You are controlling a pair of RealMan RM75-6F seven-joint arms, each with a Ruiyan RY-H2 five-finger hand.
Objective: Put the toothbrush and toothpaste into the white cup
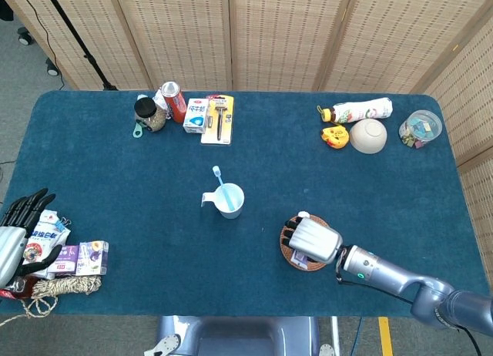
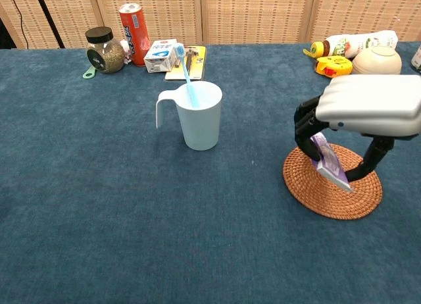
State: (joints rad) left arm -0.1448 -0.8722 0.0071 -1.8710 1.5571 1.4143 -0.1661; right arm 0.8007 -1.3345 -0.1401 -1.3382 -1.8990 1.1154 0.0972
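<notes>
Purple-and-white toothpaste tube (image 2: 327,162), gripped in the right robot hand (image 2: 358,116), was held tilted above the woven coaster (image 2: 332,197); carriage to the white cup (image 2: 198,114), already holding the blue toothbrush (image 2: 185,74), was judged next.

- Matt blue cloth covers the table (image 2: 99,205).
- The coaster (image 2: 332,189) is rough woven rattan.
- The white cup (image 2: 200,115) looks like smooth plastic.
- The right hand (image 2: 358,116) has a smooth silvery shell and black fingers (image 2: 304,129).
- The toothpaste (image 2: 327,160) tube is glossy.
</notes>
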